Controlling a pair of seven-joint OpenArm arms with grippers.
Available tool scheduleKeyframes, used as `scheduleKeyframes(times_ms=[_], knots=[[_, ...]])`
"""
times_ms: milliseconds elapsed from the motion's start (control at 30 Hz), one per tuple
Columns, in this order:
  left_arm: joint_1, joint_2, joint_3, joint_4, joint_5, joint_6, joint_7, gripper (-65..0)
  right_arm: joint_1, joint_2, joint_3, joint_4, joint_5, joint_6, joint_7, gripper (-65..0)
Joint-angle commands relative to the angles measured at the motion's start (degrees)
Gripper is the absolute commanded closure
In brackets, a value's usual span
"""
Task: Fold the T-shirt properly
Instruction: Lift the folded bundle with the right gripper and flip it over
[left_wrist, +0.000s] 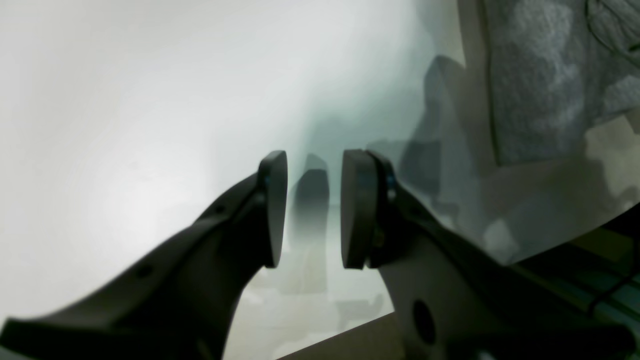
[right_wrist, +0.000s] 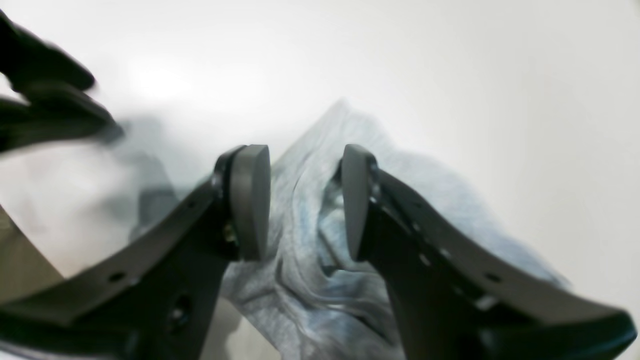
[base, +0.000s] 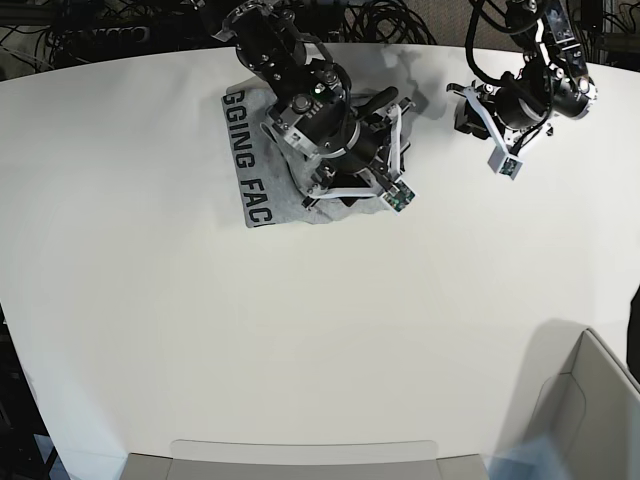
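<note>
The heather-grey T-shirt lies partly folded at the back of the white table, its black block lettering facing up along its left side. My right gripper hangs over the shirt's right part. In the right wrist view the right gripper is open, with a bunched ridge of the T-shirt between its spread fingers. My left gripper is off to the right of the shirt. In the left wrist view the left gripper is open and empty above bare table.
A grey box stands at the front right corner and a flat tray edge runs along the front. Cables lie behind the table's back edge. Carpet shows past the table edge. A dark blurred arm part is at upper left.
</note>
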Motion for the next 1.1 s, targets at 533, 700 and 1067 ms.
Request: scheduleKeyframes(times_ms=[533, 700, 1067], knots=[[-0.5, -0.8, -0.2, -4.8, -0.7, -0.1, -1.3, -17.9, -5.1, 0.0, 18.9, 9.0, -10.3, -5.2, 2.8, 0.0], [-0.5, -0.8, -0.2, -6.0, -0.7, -0.1, -1.3, -17.9, -8.8, 0.2, 22.5, 8.9, -10.1, -5.0, 2.8, 0.0], [-0.6, -0.8, -0.2, -6.0, -0.7, -0.1, -1.3, -17.9, -11.1, 0.2, 8.9, 6.3, -10.0, 9.5, -7.3, 0.0]])
